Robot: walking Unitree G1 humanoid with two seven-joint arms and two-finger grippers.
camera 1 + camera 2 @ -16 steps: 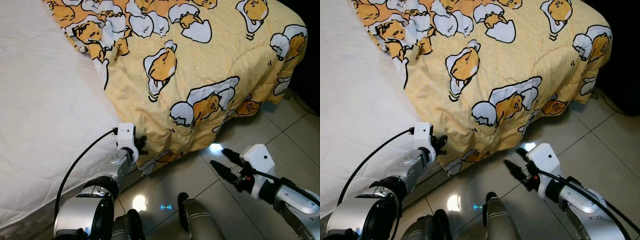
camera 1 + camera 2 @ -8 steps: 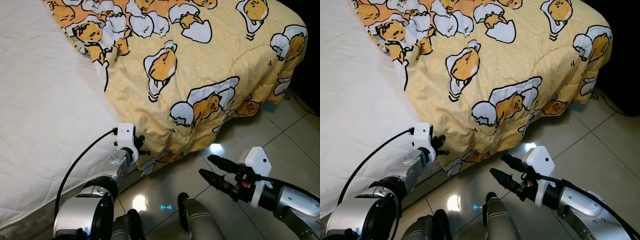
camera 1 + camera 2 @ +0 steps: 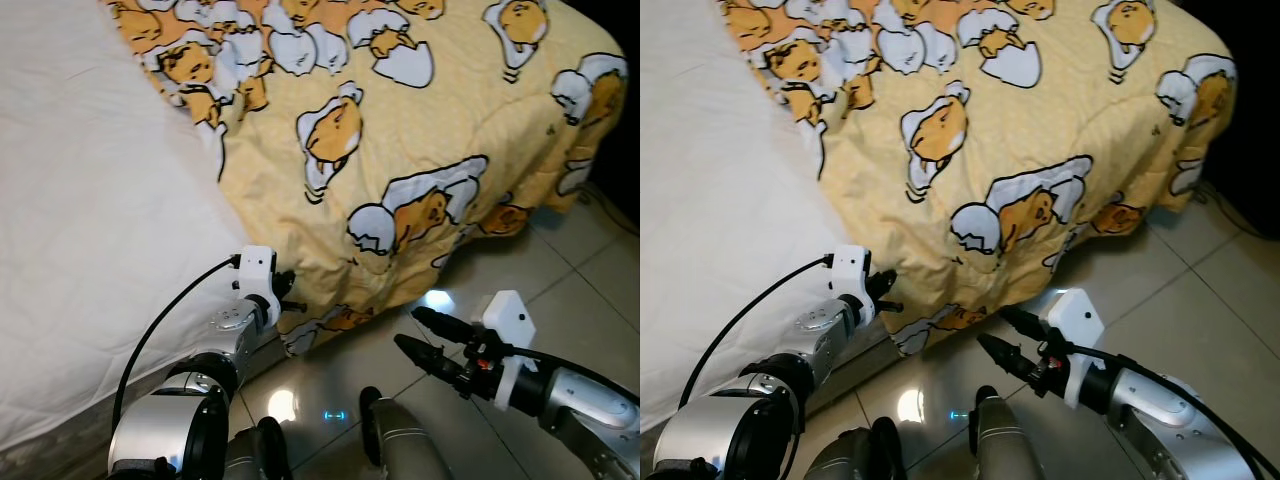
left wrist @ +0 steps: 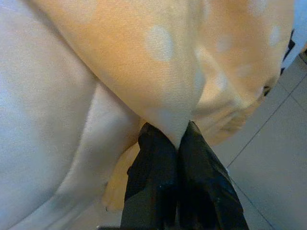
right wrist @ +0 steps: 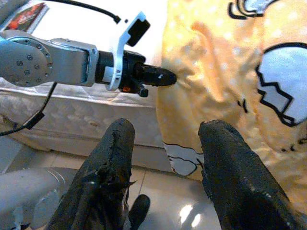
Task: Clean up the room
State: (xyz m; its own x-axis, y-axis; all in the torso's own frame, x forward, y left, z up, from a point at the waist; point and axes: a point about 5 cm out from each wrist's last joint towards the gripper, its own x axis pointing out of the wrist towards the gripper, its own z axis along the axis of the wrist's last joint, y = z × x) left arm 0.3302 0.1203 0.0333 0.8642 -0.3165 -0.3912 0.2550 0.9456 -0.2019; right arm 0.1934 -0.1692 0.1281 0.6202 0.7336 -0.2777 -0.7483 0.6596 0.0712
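A yellow blanket [image 3: 420, 130] printed with egg-yolk cartoons lies over the right part of the bed and hangs down to the tiled floor. My left gripper [image 3: 287, 290] is shut on the blanket's hanging edge [image 4: 177, 115] near the bed's side; the right wrist view shows its fingers [image 5: 153, 75] pinching the cloth. My right gripper [image 3: 420, 335] is open, high over the floor, pointing toward the blanket's lower hem [image 5: 184, 160] and a short way from it.
The white mattress [image 3: 90, 220] takes up the left of the scene, its quilted side [image 5: 72, 124] facing me. Grey floor tiles [image 3: 590, 270] spread to the right with a bright light reflection [image 3: 434, 297]. My own feet [image 3: 385, 445] stand below.
My right gripper has swung left and slightly up toward the blanket's hem, staying open. The left gripper keeps its hold. The camera has shifted a little.
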